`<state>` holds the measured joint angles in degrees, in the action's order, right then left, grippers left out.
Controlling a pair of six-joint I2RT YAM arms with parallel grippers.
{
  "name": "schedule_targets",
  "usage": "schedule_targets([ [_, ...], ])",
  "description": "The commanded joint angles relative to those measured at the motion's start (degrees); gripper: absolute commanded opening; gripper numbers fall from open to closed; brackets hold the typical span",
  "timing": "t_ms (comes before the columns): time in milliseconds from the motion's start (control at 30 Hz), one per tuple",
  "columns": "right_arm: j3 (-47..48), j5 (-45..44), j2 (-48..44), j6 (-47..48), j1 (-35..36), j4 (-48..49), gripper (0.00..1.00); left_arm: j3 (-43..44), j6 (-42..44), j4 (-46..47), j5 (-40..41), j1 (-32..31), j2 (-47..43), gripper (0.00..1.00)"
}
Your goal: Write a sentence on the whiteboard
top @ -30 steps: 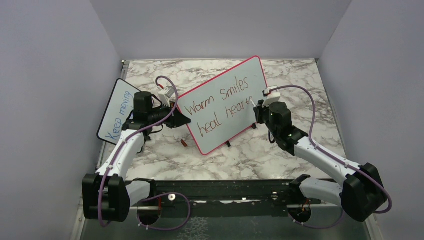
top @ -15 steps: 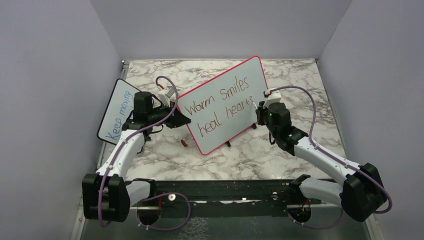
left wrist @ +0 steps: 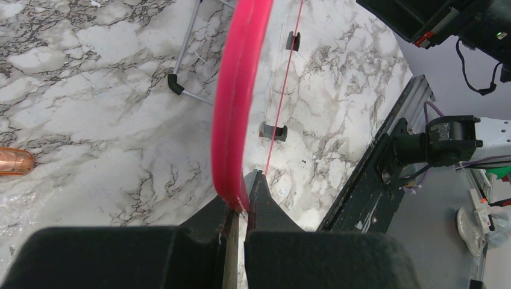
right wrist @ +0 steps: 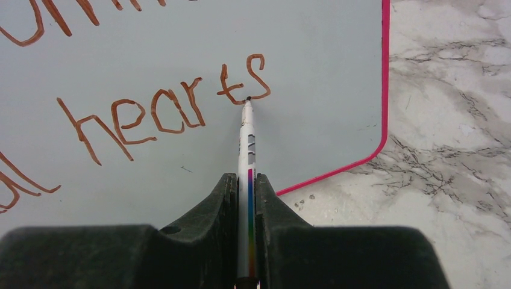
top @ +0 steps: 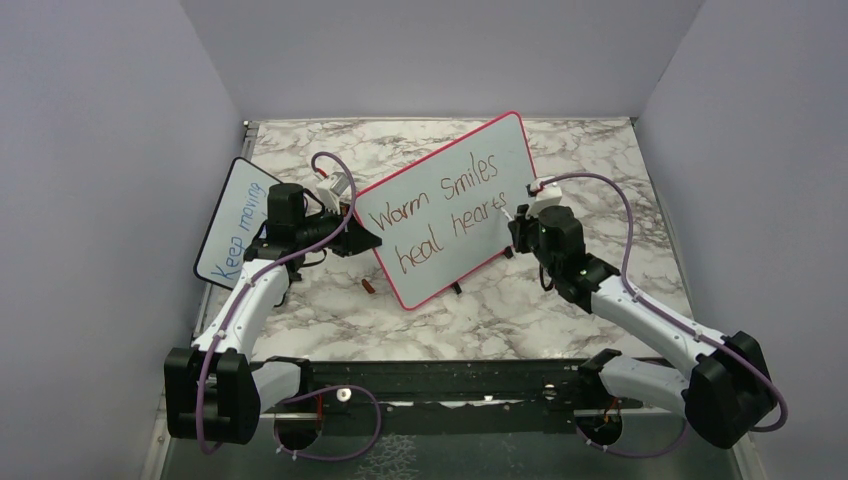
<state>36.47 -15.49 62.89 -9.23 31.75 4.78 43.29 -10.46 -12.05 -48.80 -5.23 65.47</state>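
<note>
The whiteboard stands tilted on the marble table, pink-red frame all round. My left gripper is shut on its left edge; the left wrist view shows the frame pinched between the left gripper's jaws. The sentence reads "Warm smiles heal hearts" in red-brown, in two lines. My right gripper is shut on a white marker. The marker's tip rests on the board at the foot of the last "s" of "hearts". From above, the right gripper sits at the board's lower right.
A smaller black-framed board with blue writing leans at the left wall behind my left arm. A copper-coloured cap lies on the table under the whiteboard's left corner. Black feet prop the whiteboard. Grey walls close in three sides.
The right gripper shifted slightly along the board's right edge while the final "s" of "hearts" was drawn. The left arm and the whiteboard stayed put.
</note>
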Motion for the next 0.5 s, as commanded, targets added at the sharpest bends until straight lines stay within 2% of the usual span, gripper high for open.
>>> schedule_targets([
  [0,-0.5,0.2,-1.7,-1.0,-0.1,0.3,0.00,-0.6,5.7,-2.8,9.5,1.0,1.2,0.00],
  [267,-1.7,-7.0,-3.8,-1.9,-0.2,-0.3,0.00,-0.6,5.7,-2.8,9.5,1.0,1.1,0.00],
  [467,-1.5,-7.0,-2.1,-2.1,-0.7,1.2,0.00,-0.6,5.7,-2.8,9.4,1.0,1.1,0.00],
])
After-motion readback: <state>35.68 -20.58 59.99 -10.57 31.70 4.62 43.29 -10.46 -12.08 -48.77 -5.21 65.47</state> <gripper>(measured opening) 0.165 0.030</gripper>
